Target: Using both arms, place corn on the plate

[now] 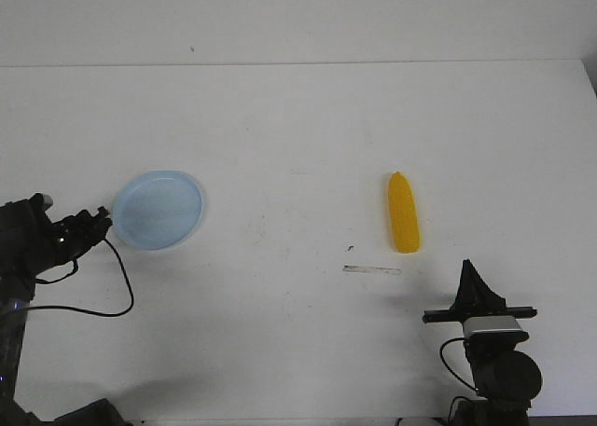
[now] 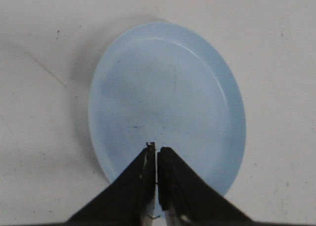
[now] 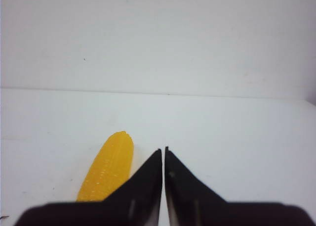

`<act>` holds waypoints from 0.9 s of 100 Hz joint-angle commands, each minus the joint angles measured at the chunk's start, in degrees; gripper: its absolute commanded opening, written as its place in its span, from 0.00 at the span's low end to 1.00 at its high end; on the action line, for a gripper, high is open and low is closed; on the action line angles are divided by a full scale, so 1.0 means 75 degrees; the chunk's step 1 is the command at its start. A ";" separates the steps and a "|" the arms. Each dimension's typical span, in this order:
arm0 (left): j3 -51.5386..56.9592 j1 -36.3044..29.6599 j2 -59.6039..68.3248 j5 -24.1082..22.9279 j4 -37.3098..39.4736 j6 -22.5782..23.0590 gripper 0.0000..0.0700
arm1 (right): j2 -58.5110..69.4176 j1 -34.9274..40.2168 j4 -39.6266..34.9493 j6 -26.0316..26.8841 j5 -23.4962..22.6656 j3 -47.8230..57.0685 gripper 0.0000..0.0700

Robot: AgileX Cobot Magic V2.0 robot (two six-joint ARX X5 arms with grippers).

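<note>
- Corn (image 1: 404, 226) lies flat on the white desk (image 1: 298, 146) in the front view, right of the middle, its narrow tip pointing away from the robot.
- Front view: the pale blue plate (image 1: 158, 209) sits well apart from the corn, over on the left side, with nothing on it.
- Front view: the left claw (image 1: 101, 219) reaches in from the left edge, its tip at the plate's near-left rim; a black cable (image 1: 117, 286) loops below it.
- Front view: the right claw (image 1: 468, 279) points away from the robot, near the corn's thick end and a little to its right, not touching it. A dark streak (image 1: 371, 269) marks the desk just to the left of them.
- Left wrist view: the left claw's (image 2: 156, 154) fingers are pressed almost together, over the plate's (image 2: 168, 87) rim; I cannot tell whether they touch it.
- Right wrist view: the right claw (image 3: 163, 154) is closed to a thin slit, gripping nothing, with the corn (image 3: 108, 166) just beside it.
</note>
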 commanded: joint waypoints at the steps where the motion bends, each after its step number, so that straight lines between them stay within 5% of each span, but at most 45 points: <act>1: 0.0230 0.0160 0.0373 0.0204 -0.0111 -0.0361 0.01 | 0.0012 -0.0006 0.0079 0.0093 0.0003 -0.0009 0.02; 10: 0.0440 0.0268 0.0810 0.0207 -0.0428 -0.0338 0.04 | 0.0012 -0.0006 0.0079 0.0093 0.0003 -0.0009 0.02; 30: 0.1131 0.0309 0.1737 0.0207 -0.0801 -0.0184 0.37 | 0.0012 -0.0006 0.0079 0.0093 0.0003 -0.0009 0.02; 90: 0.1483 -0.0032 0.2620 0.0114 -0.0886 0.0093 0.42 | 0.0012 -0.0006 0.0079 0.0093 0.0003 -0.0009 0.02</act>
